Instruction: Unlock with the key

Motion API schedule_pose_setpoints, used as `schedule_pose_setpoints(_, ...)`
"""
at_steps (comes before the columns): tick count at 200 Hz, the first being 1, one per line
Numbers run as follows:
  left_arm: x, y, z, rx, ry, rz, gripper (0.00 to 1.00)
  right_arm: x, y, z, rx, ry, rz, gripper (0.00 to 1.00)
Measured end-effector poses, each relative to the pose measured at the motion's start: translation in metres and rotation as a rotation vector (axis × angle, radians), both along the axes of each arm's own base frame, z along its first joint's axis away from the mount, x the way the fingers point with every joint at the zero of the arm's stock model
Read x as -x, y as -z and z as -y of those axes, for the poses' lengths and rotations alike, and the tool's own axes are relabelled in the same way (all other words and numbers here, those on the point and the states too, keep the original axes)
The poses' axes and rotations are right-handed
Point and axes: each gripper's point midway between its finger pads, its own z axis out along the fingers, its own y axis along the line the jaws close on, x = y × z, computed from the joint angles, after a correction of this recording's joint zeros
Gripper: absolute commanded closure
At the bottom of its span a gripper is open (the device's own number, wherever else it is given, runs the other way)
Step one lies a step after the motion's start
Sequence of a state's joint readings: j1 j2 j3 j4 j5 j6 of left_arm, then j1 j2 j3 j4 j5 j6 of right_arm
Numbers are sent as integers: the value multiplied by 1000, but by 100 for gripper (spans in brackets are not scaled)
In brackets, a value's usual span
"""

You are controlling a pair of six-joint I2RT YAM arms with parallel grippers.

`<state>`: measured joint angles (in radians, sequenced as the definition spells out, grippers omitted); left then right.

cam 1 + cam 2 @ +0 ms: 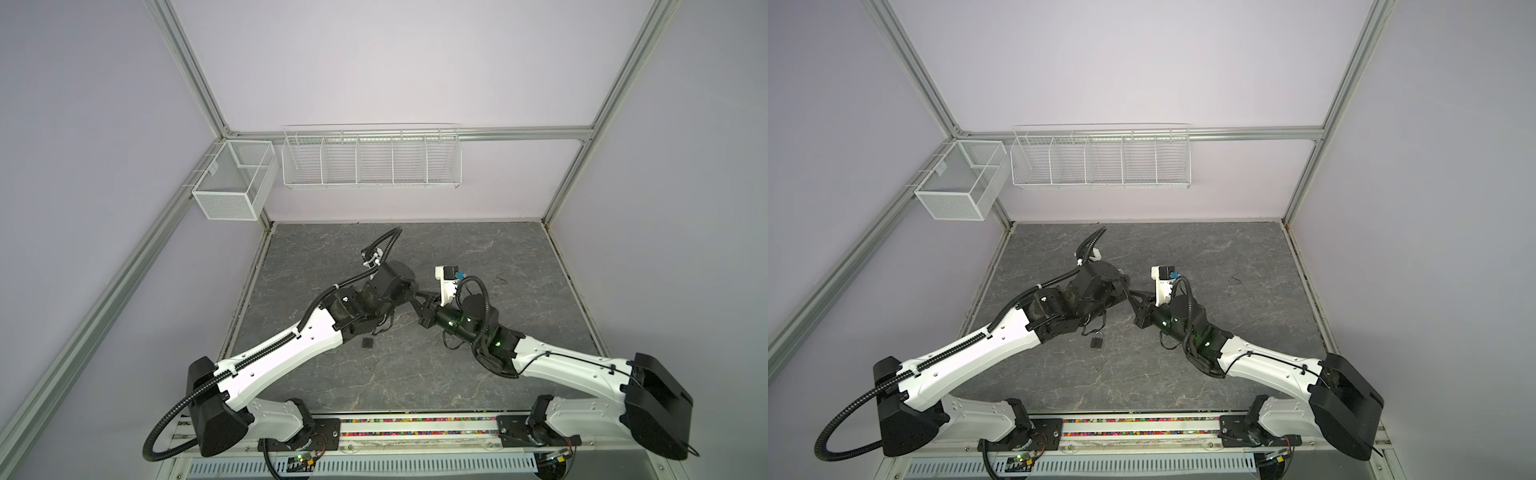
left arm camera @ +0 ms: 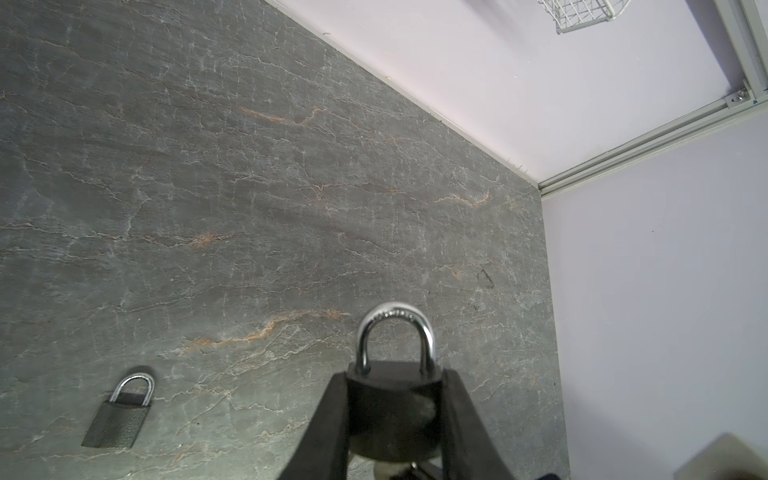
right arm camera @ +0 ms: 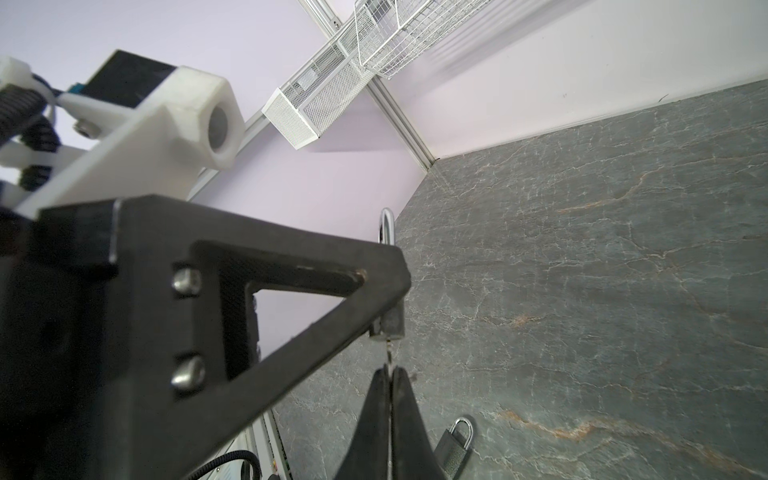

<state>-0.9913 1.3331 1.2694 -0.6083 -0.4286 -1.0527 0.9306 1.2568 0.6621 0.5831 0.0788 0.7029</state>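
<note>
Meeting, top view: arm tips are seen together over surface [image 1: 1225, 257]; spare padlock [image 1: 1096, 341] is laid flat near left arm.
Left wrist: padlock [image 2: 395, 399] is clamped between left gripper [image 2: 395, 380] fingers [image 2: 332, 415], off surface.
Right wrist: key [image 3: 389, 353] is pinched by right gripper [image 3: 390, 372] fingers, blade reaching padlock's underside.

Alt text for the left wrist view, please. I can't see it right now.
The left hand grips a black padlock by its body, shackle shut and pointing away. A second padlock lies flat on the grey table.
</note>
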Motion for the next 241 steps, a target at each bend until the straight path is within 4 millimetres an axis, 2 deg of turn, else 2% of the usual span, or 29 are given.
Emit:
schedule_pose_setpoints(31,0,-4,0,3,-8,16,100,-2,-4,0,-8,-6,5,93)
schedule_pose_setpoints(70,3,-13,-4,13,-6,37,100,-1,-10,-1,-17,-21,13,85)
schedule_pose_setpoints(125,4,-14,-1,15,11,38,100,2,-16,5,-15,-18,18,73)
schedule_pose_setpoints(210,4,-17,2,34,16,45,100,1,-9,-1,3,-35,2,78)
schedule_pose_setpoints(241,5,-18,2,40,20,46,100,0,-13,-3,-4,-39,7,79)
